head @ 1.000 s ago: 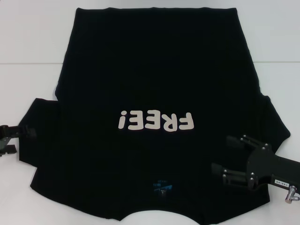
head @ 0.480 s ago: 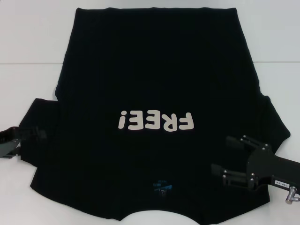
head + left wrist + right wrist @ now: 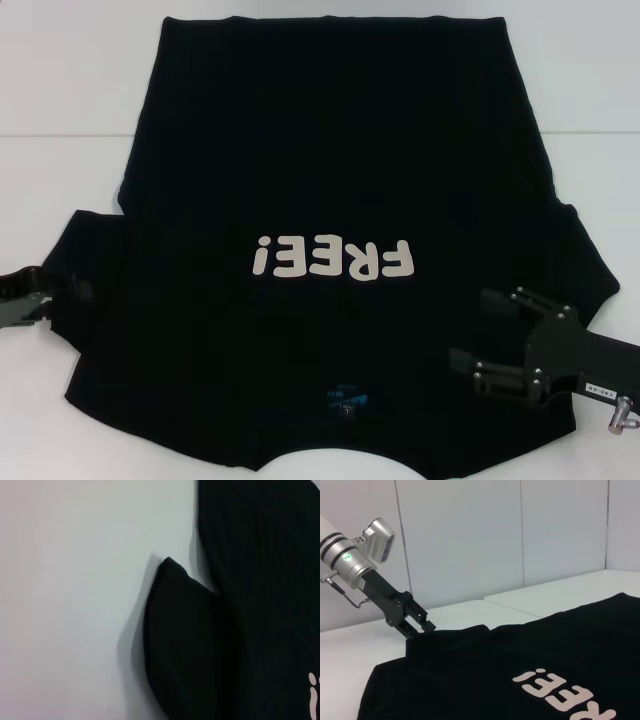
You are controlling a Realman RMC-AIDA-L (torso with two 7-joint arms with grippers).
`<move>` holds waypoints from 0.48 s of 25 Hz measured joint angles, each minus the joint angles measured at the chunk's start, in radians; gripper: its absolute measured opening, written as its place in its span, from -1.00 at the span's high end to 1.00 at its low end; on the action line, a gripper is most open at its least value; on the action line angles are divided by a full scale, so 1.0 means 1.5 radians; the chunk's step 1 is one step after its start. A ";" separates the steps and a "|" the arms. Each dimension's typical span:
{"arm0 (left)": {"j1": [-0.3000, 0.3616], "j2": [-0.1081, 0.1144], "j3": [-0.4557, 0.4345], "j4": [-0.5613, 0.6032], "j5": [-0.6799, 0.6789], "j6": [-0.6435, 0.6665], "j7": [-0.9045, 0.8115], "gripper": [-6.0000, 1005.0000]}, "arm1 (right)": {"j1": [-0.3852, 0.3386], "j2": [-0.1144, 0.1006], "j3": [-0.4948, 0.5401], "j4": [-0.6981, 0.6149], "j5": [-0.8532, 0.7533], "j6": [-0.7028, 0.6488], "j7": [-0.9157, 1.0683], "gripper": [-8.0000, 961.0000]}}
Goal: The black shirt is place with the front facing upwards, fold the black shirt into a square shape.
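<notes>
The black shirt lies spread flat on the white table, front up, its cream "FREE!" letters upside down in the head view and the blue neck label near the front edge. At the edge of the shirt's left sleeve is my left gripper, open, with one finger over the cloth; the right wrist view also shows this left gripper. The left wrist view looks down on that sleeve. My right gripper hovers open over the shirt's near right part, holding nothing.
The white table shows bare on both sides of the shirt, with a seam line across it. Pale wall panels stand behind the table in the right wrist view.
My left gripper has slid to the right onto the edge of the left sleeve. The right gripper and the shirt have stayed where they were.
</notes>
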 joint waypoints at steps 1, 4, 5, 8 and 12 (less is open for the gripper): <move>0.000 0.000 0.001 0.000 0.000 -0.002 -0.001 -0.41 | 0.000 0.000 0.000 0.000 0.000 0.000 0.000 -0.95; 0.000 0.000 0.001 -0.001 0.000 -0.005 -0.005 -0.19 | 0.000 0.000 0.000 0.000 0.000 0.000 0.000 -0.95; 0.000 0.000 0.001 -0.002 0.000 -0.005 -0.005 -0.11 | 0.001 0.000 0.000 0.000 0.000 -0.001 0.000 -0.95; 0.000 0.000 0.002 -0.002 0.000 -0.005 -0.006 0.14 | 0.001 0.000 0.000 0.000 0.000 -0.001 0.000 -0.95; 0.000 0.000 0.011 -0.001 0.000 -0.007 -0.002 0.54 | 0.001 0.000 0.000 0.000 0.000 -0.003 0.000 -0.95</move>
